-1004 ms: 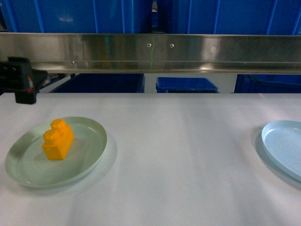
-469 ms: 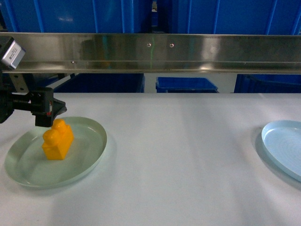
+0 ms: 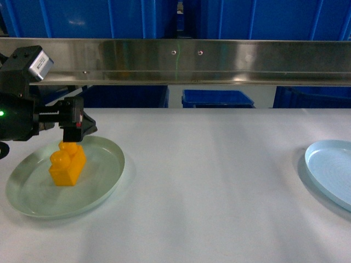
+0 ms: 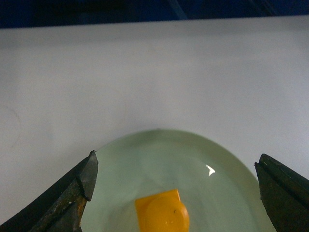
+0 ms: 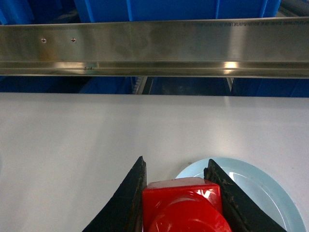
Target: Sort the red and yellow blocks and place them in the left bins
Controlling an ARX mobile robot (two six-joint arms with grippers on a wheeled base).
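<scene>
Yellow block [image 3: 67, 163] is sitting on the pale green plate [image 3: 98, 189] over on my left, studs up; my left gripper [image 3: 74, 131] hangs right above its far end with the jaws spread wide, nothing in them. In the left wrist view the two fingertips [image 4: 82, 176] stand out near the plate's edges and only the block's top pokes in at the bottom, so I reckon I'm a bit too far back; I'd want the block centred between the fingers before dropping, then come straight down and pinch the flat sides below the studs, not the studs themselves, and keep the tips clear of the plate rim so it doesn't tip or skid.

Moving right; the middle of the white table [image 3: 219, 181] has nothing I need. Far right there's a pale blue plate [image 3: 332, 170]; my right gripper [image 5: 176, 193] isn't in the head view, but its wrist camera shows it closed snug on the red block [image 5: 183, 205], short of that plate.

Count, as far as I can see: one yellow block, one red block, two plates; blue bins [image 3: 216, 98] show behind the steel rail [image 3: 219, 60], several, can't count them properly.
</scene>
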